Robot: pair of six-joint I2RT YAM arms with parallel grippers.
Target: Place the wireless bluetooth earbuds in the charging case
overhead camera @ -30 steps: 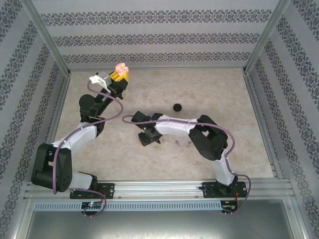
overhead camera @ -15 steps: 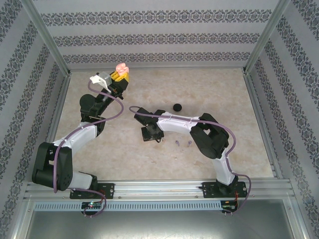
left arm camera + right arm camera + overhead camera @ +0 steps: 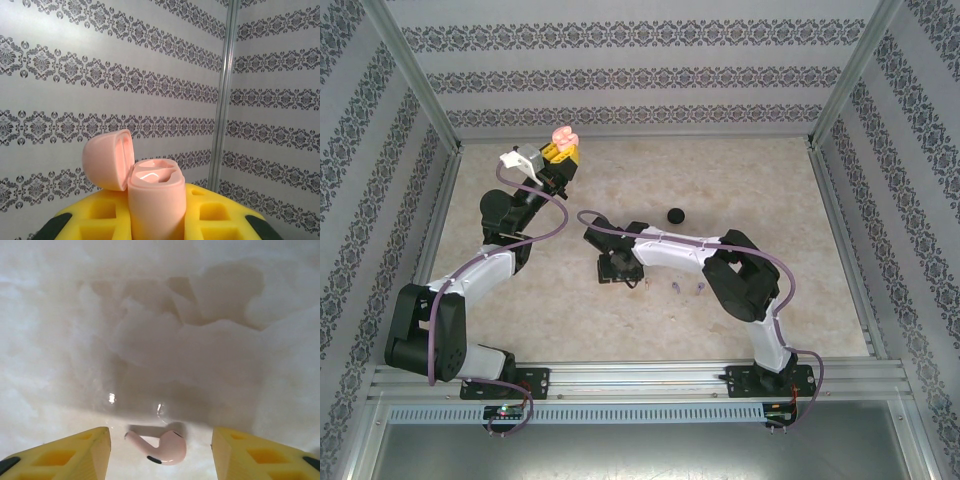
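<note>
Right wrist view: the pale pink earbud (image 3: 159, 447) lies flat on the bench (image 3: 165, 315), right under the right hand (image 3: 160, 434) and in the gap between its two yellow fingers (image 3: 70, 452). Those fingers stand well apart and touch nothing. The earbud's long axis runs across the gap. Its stem points toward the finger on the left of this view and its rounded head toward the finger on the right. A straight close would therefore press it end to end and not across the stem, so I judge that the wrist may need a turn first, or the bud may skid.

From the top external view, the right hand (image 3: 618, 272) sits low near the middle of the bench, a little toward the near edge. Two purple earbuds (image 3: 688, 288) lie just beside it, toward the right arm's base. A black case (image 3: 674, 214) rests farther back, well apart.

The left hand (image 3: 558, 158) is raised near the far left corner of the bench and is clamped on the pink charging case (image 3: 155, 200). The case is held upright with its lid hinged open. The right arm is plainly the nearer one to the earbud, and the case lies away to the far left of it.
</note>
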